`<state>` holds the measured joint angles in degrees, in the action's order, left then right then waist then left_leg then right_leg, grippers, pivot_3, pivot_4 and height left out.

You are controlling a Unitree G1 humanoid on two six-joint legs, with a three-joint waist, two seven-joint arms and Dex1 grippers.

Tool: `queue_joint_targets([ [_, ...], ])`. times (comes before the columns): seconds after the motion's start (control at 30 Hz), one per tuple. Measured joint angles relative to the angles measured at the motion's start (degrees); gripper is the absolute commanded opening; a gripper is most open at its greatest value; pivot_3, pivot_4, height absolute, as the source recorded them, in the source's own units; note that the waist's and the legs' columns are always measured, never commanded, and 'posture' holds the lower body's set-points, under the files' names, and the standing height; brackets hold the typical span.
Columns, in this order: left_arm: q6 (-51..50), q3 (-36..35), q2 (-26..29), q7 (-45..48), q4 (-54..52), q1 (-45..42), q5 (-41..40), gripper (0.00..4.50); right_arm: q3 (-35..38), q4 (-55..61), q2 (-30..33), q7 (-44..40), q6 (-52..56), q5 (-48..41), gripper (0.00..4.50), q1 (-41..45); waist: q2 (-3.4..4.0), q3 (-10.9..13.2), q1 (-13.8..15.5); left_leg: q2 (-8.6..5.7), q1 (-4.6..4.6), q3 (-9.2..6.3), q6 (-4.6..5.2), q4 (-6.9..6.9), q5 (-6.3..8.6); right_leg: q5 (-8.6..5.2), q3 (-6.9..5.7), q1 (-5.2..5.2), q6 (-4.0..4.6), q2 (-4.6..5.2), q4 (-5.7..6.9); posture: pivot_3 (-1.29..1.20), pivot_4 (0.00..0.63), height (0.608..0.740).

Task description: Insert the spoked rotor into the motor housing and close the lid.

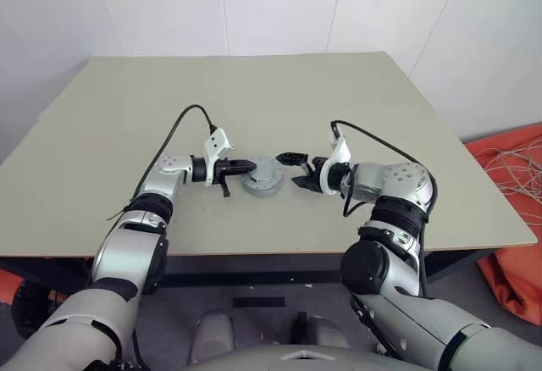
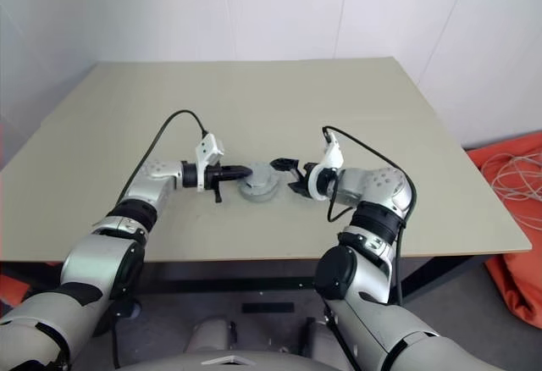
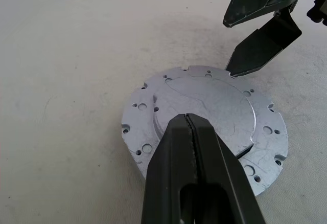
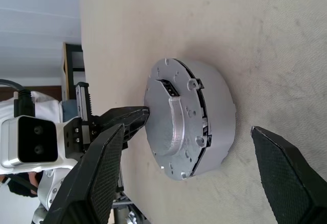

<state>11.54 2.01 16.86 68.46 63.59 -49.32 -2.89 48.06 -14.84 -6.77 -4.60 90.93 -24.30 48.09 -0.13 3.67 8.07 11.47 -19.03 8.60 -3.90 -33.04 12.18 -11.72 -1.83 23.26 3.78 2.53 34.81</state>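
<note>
The motor housing is a short round silver cylinder standing mid-table, its side wall plain. The lid, a flat silver disc with small holes around its edge, lies on top of it and covers the inside. The spoked rotor is hidden. My left gripper is shut, reaching in from the left, with its tips resting on the lid's top face. On the right side of the housing my right gripper is open, nothing gripped between its fingers, which straddle the housing without touching it.
The beige table is bare around the housing. Its front edge runs close under both forearms. An orange cloth with loose cables lies on the floor beyond the table's right edge.
</note>
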Motion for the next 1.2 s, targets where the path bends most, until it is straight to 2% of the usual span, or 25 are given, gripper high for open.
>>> queue_joint_targets([
  [0.67,0.0,-0.1,-0.3,0.0,0.0,0.0,0.0,0.00,-2.9,-5.5,-0.1,3.7,-6.7,-5.4,4.47,-0.3,0.01,0.0,0.4,0.00,-0.01,0.02,0.00,0.06,0.00,-0.01,0.00,0.05,-0.01,0.01,-0.02,0.00,0.000,0.740],
  [0.9,0.0,-0.1,-0.3,0.0,0.0,0.0,0.0,0.00,-6.2,-6.7,-0.1,2.9,-7.0,-6.2,4.47,-1.6,0.01,0.0,0.3,0.01,0.01,0.04,-0.01,0.07,0.00,-0.01,0.00,0.05,0.00,0.00,-0.03,0.00,0.000,0.740],
  [1.2,0.0,-0.1,-0.3,0.0,0.0,0.0,0.0,0.00,-6.5,-7.9,0.0,0.9,-7.6,-8.4,4.47,-2.9,0.01,0.0,-0.3,0.02,0.05,0.06,-0.03,0.12,-0.02,-0.03,0.00,0.05,0.00,0.00,-0.03,0.00,0.000,0.740],
])
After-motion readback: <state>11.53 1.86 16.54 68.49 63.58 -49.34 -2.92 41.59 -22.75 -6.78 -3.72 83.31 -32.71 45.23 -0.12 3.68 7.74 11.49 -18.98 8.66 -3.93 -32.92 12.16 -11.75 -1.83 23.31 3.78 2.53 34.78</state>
